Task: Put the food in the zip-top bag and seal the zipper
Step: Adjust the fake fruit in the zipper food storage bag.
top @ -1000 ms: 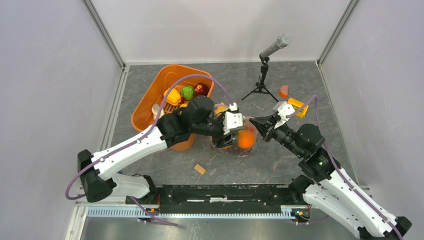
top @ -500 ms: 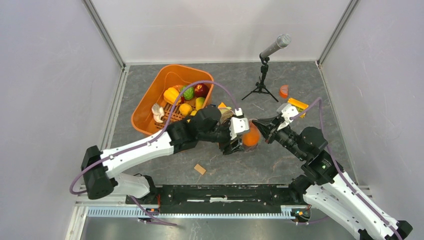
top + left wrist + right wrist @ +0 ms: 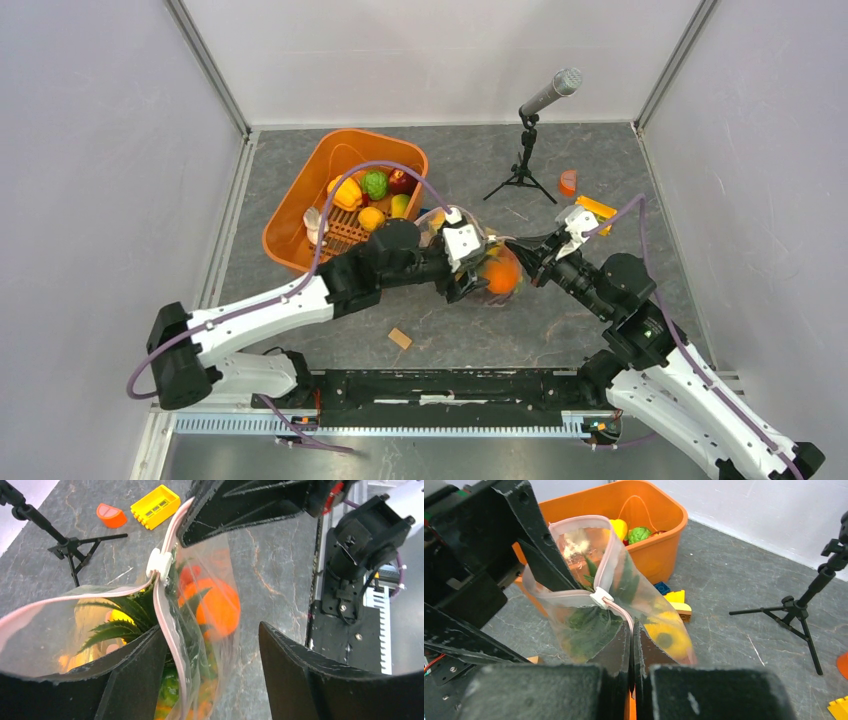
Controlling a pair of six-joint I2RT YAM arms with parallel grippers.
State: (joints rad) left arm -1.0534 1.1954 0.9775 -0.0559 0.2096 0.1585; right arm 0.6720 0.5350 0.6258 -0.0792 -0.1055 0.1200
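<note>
The clear zip-top bag [image 3: 497,275] stands between both arms, holding a pineapple [image 3: 135,615], an orange fruit [image 3: 215,607] and a yellow piece [image 3: 669,635]. Its pink zipper [image 3: 170,530] carries a white slider [image 3: 159,564] partway along, and the mouth past the slider gapes open. My right gripper [image 3: 631,630] is shut on the zipper's closed end. My left gripper [image 3: 212,628] is open and straddles one bag wall, one finger [image 3: 125,675] inside the mouth and the other outside. More food [image 3: 372,190] lies in the orange tub.
The orange tub [image 3: 300,195] stands at the back left, just behind the bag. A microphone tripod [image 3: 522,165] stands at the back right, with an orange block [image 3: 568,182] and a yellow block [image 3: 597,210] near it. A small wooden block [image 3: 400,338] lies in front.
My left gripper has spread wider and moved slightly to the right, toward the right gripper, then eased back. The right gripper stays shut on the zipper.
</note>
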